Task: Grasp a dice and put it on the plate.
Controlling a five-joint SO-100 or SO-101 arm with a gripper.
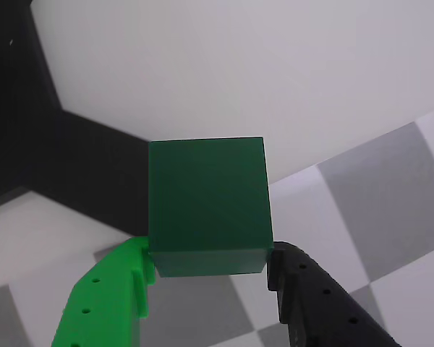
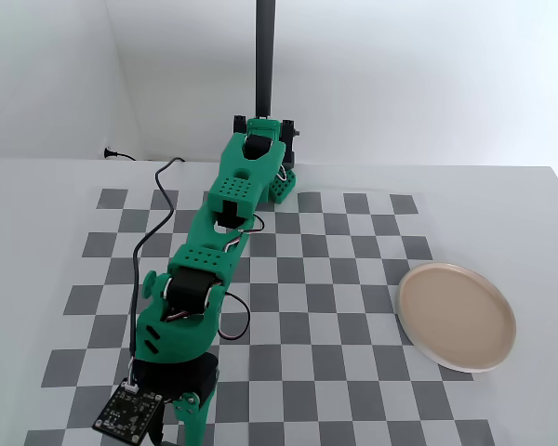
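Checkered table (image 2: 353, 279), white walls; arm stretched toward lower left of fixed view, tool (image 1: 211, 269) clamped on dice (image 1: 206, 202); plate (image 2: 457, 316) far right.

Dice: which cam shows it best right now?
Wrist view. The dark green dice fills the centre of the frame, clamped between the gripper's green and black fingers. The fixed view shows none of it: the gripper end runs out of frame past the bottom edge, and only the empty plate is clear there.
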